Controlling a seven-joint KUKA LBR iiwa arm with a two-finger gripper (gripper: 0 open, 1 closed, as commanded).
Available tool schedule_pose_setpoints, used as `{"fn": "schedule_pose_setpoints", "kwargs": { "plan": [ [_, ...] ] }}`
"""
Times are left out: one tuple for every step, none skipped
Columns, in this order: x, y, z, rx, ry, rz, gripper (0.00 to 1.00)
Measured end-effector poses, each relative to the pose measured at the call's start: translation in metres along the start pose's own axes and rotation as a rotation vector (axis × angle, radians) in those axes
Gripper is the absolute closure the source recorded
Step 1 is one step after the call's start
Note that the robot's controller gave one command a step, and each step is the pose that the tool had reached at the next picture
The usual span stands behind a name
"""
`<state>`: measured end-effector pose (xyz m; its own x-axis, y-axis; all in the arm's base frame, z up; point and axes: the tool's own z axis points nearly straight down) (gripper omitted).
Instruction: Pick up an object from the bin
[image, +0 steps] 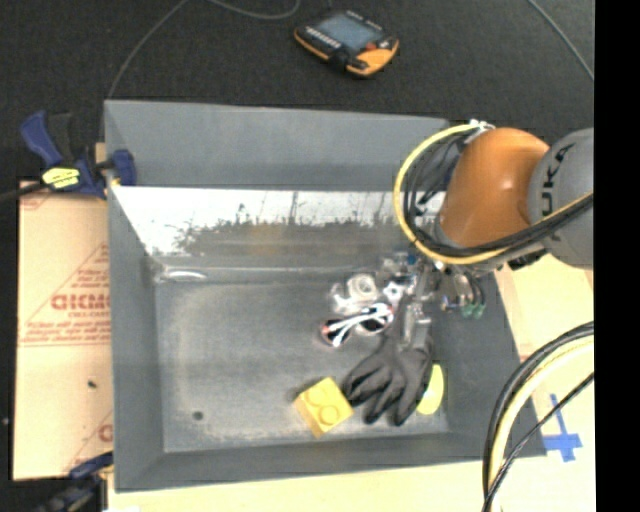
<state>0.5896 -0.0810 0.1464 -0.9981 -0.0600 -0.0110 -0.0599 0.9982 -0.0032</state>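
Grey metal bin (220, 340) holds the gripper (414, 335) low near its right wall, open or closed I cannot tell, just above a black glove (385, 385), with a black-and-white striped item (355, 325) to its left and a yellow block (323, 406) touching the glove near the front edge.

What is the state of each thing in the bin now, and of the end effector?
Black glove: lies crumpled and free, in the view's lower right.
Yellow block: lies loose, beside the glove's left.
White-and-black tangle: lies loose, above the glove.
End effector: low, over the glove's upper edge.
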Motion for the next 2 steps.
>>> {"fn": "schedule_pose_setpoints", "kwargs": {
  "plan": [
    [0.063, -0.004, 0.032, -0.004, 0.013, -0.392, 0.0],
    [0.055, 0.0, 0.075, 0.001, -0.002, -0.385, 0.0]
  ]
}}
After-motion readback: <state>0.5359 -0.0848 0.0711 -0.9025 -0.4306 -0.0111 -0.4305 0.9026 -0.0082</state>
